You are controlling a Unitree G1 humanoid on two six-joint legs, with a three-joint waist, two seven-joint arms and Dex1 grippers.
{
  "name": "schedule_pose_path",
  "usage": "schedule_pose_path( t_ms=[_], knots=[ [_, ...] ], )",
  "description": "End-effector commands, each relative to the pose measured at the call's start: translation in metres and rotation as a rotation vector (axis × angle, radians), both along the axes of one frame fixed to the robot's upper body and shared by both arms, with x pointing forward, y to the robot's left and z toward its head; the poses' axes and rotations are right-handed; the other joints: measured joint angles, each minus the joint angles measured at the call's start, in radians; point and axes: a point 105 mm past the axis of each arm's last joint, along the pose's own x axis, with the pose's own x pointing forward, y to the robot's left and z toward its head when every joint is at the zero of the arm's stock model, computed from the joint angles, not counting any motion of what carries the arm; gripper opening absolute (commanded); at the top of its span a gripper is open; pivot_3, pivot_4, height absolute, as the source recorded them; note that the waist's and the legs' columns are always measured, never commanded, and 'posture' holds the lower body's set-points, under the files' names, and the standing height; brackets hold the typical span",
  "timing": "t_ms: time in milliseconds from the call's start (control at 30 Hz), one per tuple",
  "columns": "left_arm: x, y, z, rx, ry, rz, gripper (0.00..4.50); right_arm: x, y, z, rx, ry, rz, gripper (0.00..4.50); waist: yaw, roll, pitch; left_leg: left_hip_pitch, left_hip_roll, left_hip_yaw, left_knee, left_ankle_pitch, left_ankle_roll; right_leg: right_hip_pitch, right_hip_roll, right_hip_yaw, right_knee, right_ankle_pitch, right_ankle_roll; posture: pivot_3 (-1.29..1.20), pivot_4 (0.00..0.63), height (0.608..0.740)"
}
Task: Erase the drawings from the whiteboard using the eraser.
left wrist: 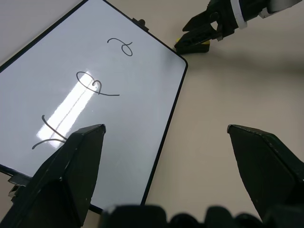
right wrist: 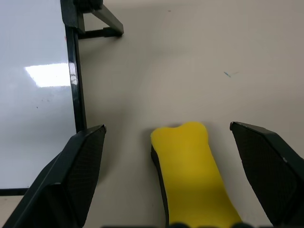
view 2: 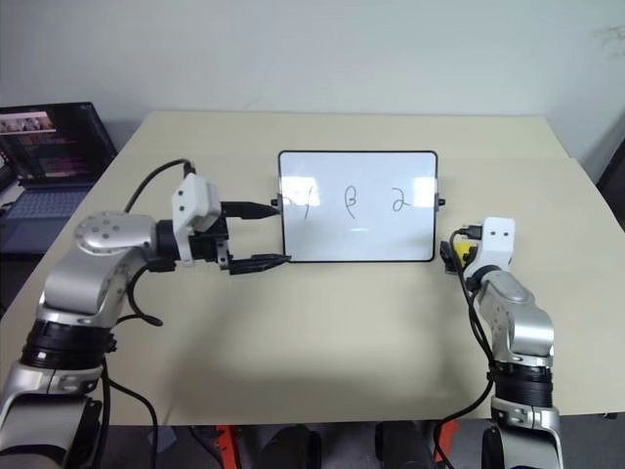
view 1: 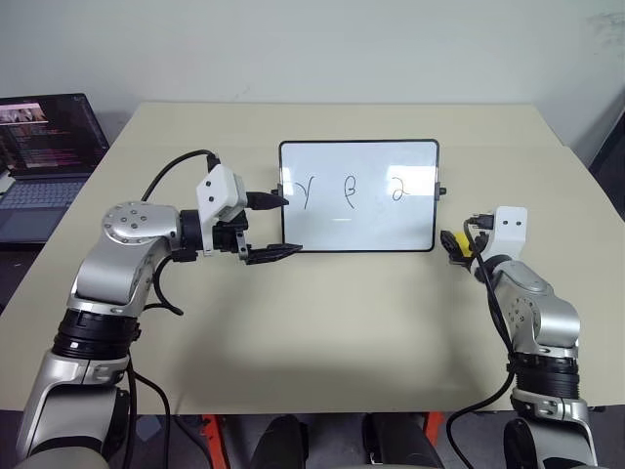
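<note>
Whiteboard propped up on the beige table, near its middle, black-framed, with a small black knob at each side edge. Three drawings still in a row across the upper half of the board: a thin looped squiggle toward the robot's left, a B-like shape in the centre, a curl like a 2 toward the right; bright glare patch level with them. Left gripper at the board's left edge, pointing toward it, fingers spread wide with nothing between them; upper finger by the left knob, lower finger over the board's lower left corner; contact with the frame not clear. Right gripper just beside the board's lower right corner, fingers wide apart and not closed on anything. Eraser, a small yellow block with a dark underside, on the table between those two fingers, apart from both, just beside the board's right frame and not touching it. Open laptop with a lit screen at the far left, off the table's edge.
</note>
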Motion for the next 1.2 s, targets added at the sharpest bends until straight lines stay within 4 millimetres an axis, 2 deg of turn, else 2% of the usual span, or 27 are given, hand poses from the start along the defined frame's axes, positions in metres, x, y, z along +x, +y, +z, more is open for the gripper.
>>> schedule_pose_path(
  t_ms=[33,333,1200],
  knots=[
    [-0.003,-0.003,0.015,-0.017,-0.054,-0.018,4.50,-0.002,-0.008,0.005,0.010,-0.013,-0.013,4.48,0.000,0.000,0.000,0.000,0.000,0.000,0.000,0.000,0.000,0.000,0.000,0.000,0.000,0.000,0.000,0.00,0.150,0.740],
    [-0.003,-0.002,0.017,-0.014,-0.057,-0.016,4.50,-0.003,-0.014,-0.007,0.055,0.032,-0.044,4.48,0.000,0.000,0.000,0.000,0.000,0.000,0.000,0.000,0.000,0.000,0.000,0.000,0.000,0.000,0.000,0.00,0.150,0.740],
    [-0.003,-0.001,0.019,-0.010,-0.057,-0.017,4.50,0.008,-0.019,-0.002,0.048,0.010,-0.049,4.48,0.000,0.000,0.000,0.000,0.000,0.000,0.000,0.000,0.000,0.000,0.000,0.000,0.000,0.000,0.000,0.00,0.150,0.740]
  ],
)
